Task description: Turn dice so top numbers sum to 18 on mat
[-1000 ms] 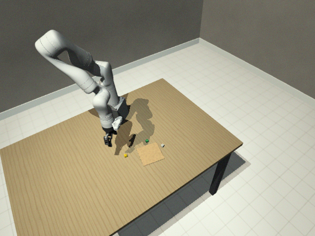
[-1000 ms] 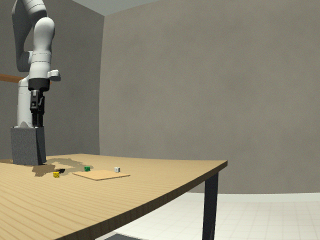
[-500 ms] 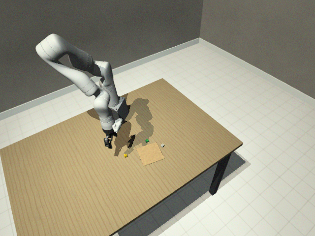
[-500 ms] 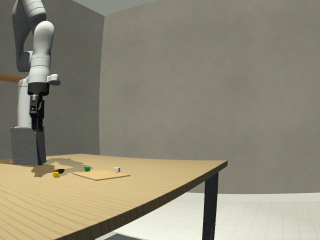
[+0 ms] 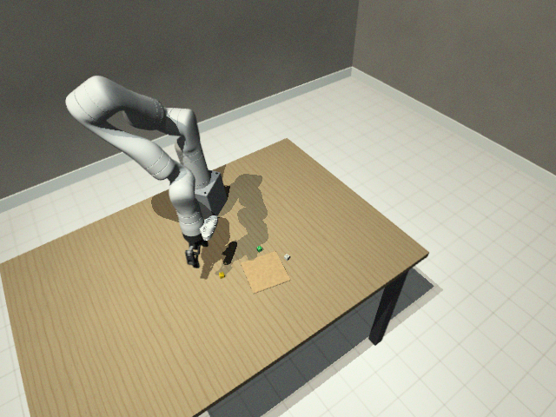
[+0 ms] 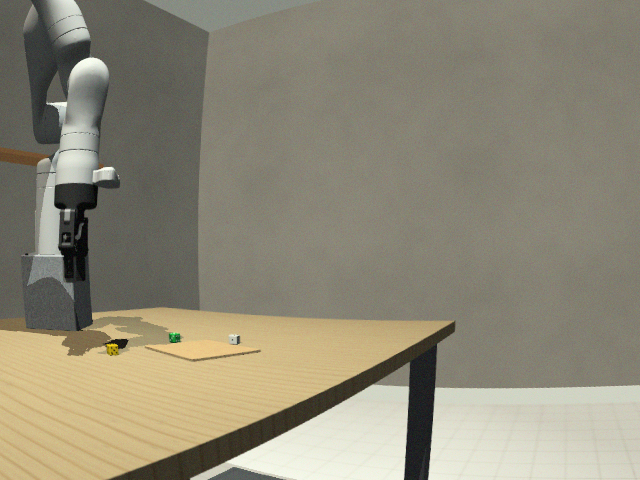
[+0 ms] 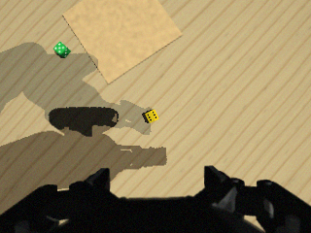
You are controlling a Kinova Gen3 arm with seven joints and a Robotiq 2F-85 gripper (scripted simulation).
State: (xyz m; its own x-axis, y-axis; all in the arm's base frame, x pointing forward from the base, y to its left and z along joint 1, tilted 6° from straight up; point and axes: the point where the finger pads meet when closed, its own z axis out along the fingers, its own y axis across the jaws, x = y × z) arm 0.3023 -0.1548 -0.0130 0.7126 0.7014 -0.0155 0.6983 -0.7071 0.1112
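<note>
A tan square mat (image 5: 265, 271) lies flat on the wooden table; it also shows in the side view (image 6: 202, 349) and the wrist view (image 7: 121, 34). A yellow die (image 5: 221, 274) (image 6: 112, 349) (image 7: 151, 116) lies on the table left of the mat, off it. A green die (image 5: 259, 248) (image 6: 174, 337) (image 7: 61, 49) lies on the table just beyond the mat's far corner. A white die (image 5: 287, 256) (image 6: 234, 338) lies on the table beside the mat's right corner. My gripper (image 5: 193, 259) (image 6: 72, 271) (image 7: 156, 178) hangs well above the table, left of the yellow die, open and empty.
The robot's grey base block (image 5: 210, 193) stands on the table behind the dice. The table's right edge (image 5: 359, 201) and front right corner lie beyond the white die.
</note>
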